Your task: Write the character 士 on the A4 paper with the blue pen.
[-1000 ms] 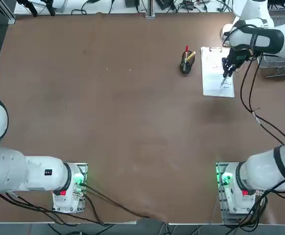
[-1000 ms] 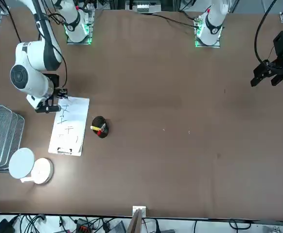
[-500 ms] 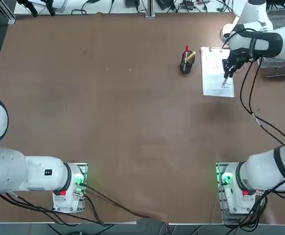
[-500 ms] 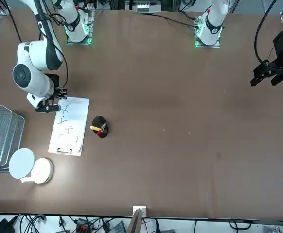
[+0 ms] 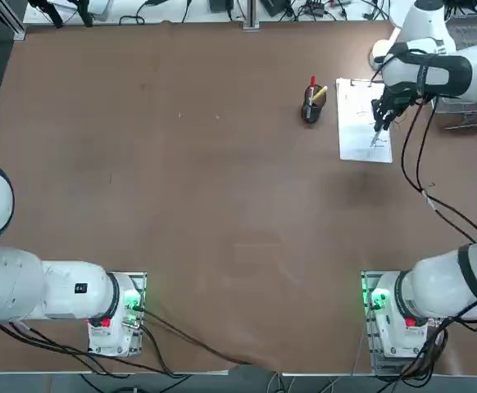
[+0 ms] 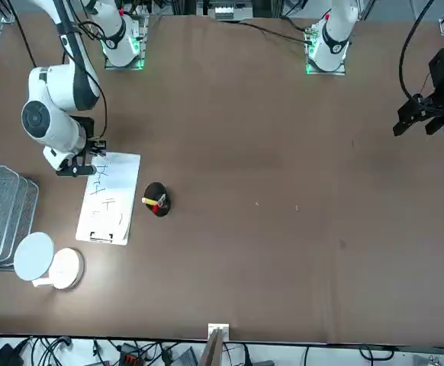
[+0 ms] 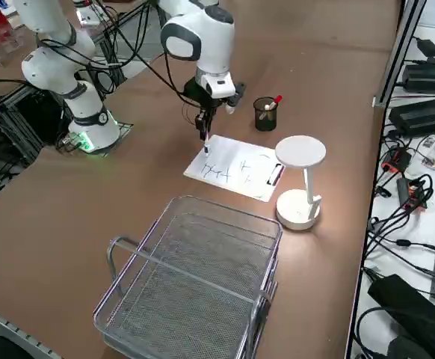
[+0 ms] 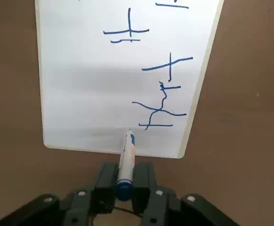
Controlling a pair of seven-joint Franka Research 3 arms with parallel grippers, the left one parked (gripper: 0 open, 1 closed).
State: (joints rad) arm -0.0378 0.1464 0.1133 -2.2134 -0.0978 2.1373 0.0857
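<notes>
Since a second ago, right gripper [image 8: 124,186] has sunk slightly toward the A4 paper [image 5: 357,123], fingers clamped on the blue pen [image 8: 126,160]. Its tip sits near the sheet's clip-free short edge, beside blue strokes. Bare table [image 5: 222,205] surrounds; pen cup [image 5: 311,106] stands just beside the sheet.

A4 paper [image 8: 80,84]: white, blue marks | blue pen [image 8: 126,160]: white-blue

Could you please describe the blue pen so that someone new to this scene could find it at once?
Find the white A4 paper beside the white lamp. Over its unclipped end hangs the right claw, shut on the blue pen, tip down at the sheet. The red pen and yellow pen stand in the black cup.
</notes>
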